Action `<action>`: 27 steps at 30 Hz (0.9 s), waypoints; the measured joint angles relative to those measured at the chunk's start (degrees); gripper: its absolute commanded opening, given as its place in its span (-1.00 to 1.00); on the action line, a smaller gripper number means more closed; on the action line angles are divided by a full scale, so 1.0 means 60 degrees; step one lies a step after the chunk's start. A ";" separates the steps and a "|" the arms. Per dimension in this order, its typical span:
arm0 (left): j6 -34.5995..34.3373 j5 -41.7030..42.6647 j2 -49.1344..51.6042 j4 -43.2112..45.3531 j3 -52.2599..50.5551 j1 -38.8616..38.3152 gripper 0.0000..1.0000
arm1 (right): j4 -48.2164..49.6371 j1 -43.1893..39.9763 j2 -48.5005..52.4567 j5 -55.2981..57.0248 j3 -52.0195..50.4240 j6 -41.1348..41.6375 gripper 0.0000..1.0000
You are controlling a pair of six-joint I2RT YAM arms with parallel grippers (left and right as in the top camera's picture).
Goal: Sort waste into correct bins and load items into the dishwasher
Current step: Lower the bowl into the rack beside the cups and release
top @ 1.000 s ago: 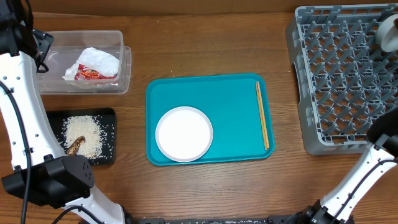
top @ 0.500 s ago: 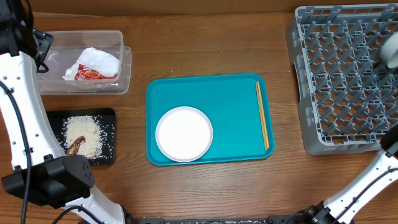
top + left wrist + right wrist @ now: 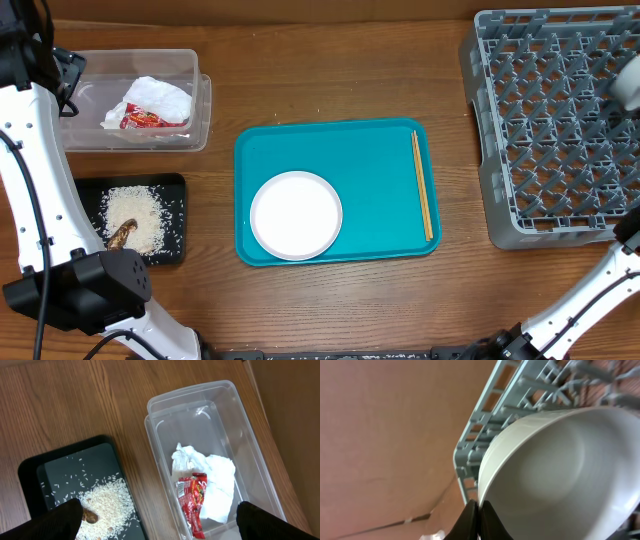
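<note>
My right gripper (image 3: 479, 508) is shut on the rim of a white bowl (image 3: 555, 465), which it holds tilted over the grey dish rack (image 3: 550, 130). From overhead only the bowl's edge (image 3: 628, 88) shows at the right border. My left gripper (image 3: 162, 517) is open and holds nothing; it hangs above the left end of the clear tub (image 3: 250, 455). The tub holds a crumpled napkin (image 3: 212, 477) and a red wrapper (image 3: 192, 502). Rice (image 3: 135, 218) and a brown scrap (image 3: 122, 233) lie on the black tray. A white plate (image 3: 296, 214) and chopsticks (image 3: 423, 185) rest on the teal tray (image 3: 360, 160).
The rack takes up the table's right side, its pegs upright. My left arm runs down the left edge past the tub and the black tray. Bare wooden table lies between the teal tray and the rack.
The white bowl has moved down along the right border, over the rack, then nearly stopped. The left arm and everything else stayed put.
</note>
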 measured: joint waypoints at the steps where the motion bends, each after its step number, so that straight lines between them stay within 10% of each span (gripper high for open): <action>1: 0.0000 0.0000 0.0000 0.0000 0.0000 0.0000 1.00 | -0.0073 0.0051 0.0000 -0.0033 0.0000 0.0000 -0.92; 27: 0.0000 0.0000 0.0000 0.0004 0.0000 0.0000 1.00 | -0.1486 -0.0317 0.0000 0.0754 0.0120 -0.0029 -0.90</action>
